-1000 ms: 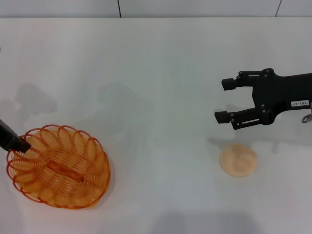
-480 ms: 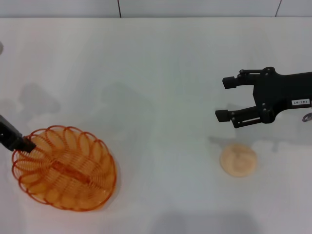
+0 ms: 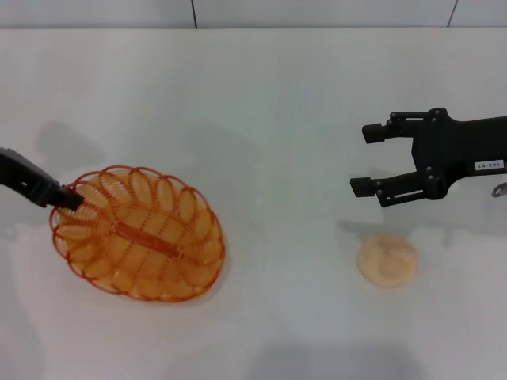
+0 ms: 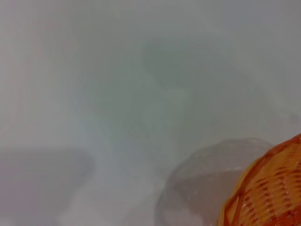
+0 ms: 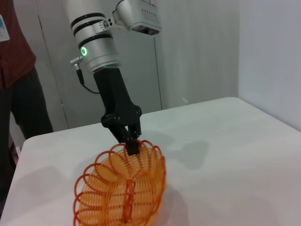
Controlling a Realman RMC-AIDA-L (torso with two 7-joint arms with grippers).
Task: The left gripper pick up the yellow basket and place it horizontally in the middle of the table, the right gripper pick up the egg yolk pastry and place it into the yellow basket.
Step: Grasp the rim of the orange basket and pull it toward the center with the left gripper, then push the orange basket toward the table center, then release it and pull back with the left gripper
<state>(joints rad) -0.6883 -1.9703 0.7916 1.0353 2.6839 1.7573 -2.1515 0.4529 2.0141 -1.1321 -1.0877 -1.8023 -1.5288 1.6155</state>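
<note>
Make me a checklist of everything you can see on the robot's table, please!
Surface: white table, plain.
Job's things: yellow basket on the left side; egg yolk pastry lying alone on the right.
Clutter: nothing seen.
Hands: left gripper shut on the basket's rim; right gripper open, above the table behind the pastry.
Cables: a thin one by the left arm's ring light.
Surroundings: a person standing beyond the table.

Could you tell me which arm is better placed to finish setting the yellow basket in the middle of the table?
The left. The left pincer is already clamped on the yellow basket at its rim, on the table's left side. The right pincer hangs open above and behind the egg yolk pastry, far from the basket.
</note>
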